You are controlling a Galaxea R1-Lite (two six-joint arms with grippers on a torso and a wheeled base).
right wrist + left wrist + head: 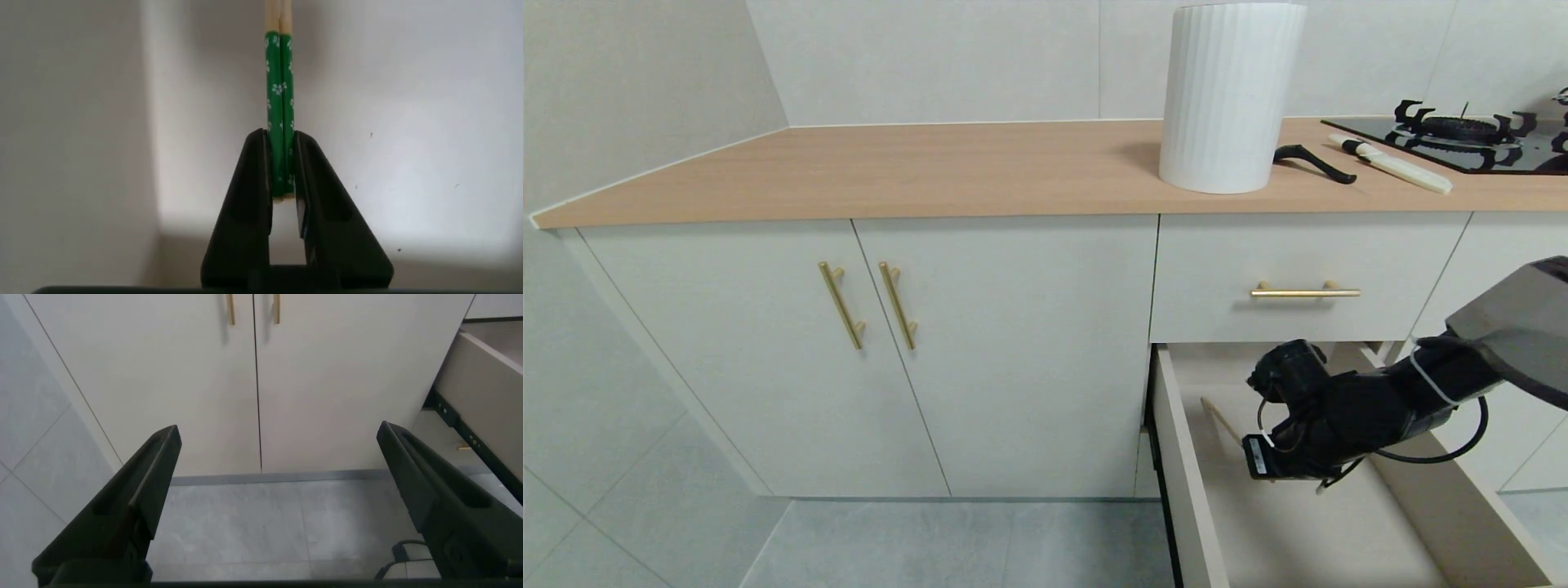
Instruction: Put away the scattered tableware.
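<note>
**Chopsticks held down inside the open drawer**

The right claw (282, 173) is closed tight on a pair of chopsticks (278, 73), pinching them side by side at their green, flower-patterned ends. The bare wooden tips stick out beyond the fingers. The arm reaches down into the pulled-out lower drawer (1178, 465) at the right end of the cabinet run, and the chopsticks sit low inside it, angled toward its left wall. I cannot tell whether they touch the drawer floor.

The left claw (278, 437) hangs low in front of the two cabinet doors (261, 376), above the grey floor tiles. Its fingers are spread wide apart with nothing between them.

Up on the counter (931, 171), a tall white ribbed canister (1227, 94) stands upright near the front edge. Just beside it, toward the stove, lies a black-handled utensil (1313, 162). Next to that is a knife (1392, 163) with a dark handle and a cream blade, lying at the edge of the black gas hob (1462, 139). The shallow upper drawer (1304, 269) with its gold bar handle is shut, directly above the open one.
</note>
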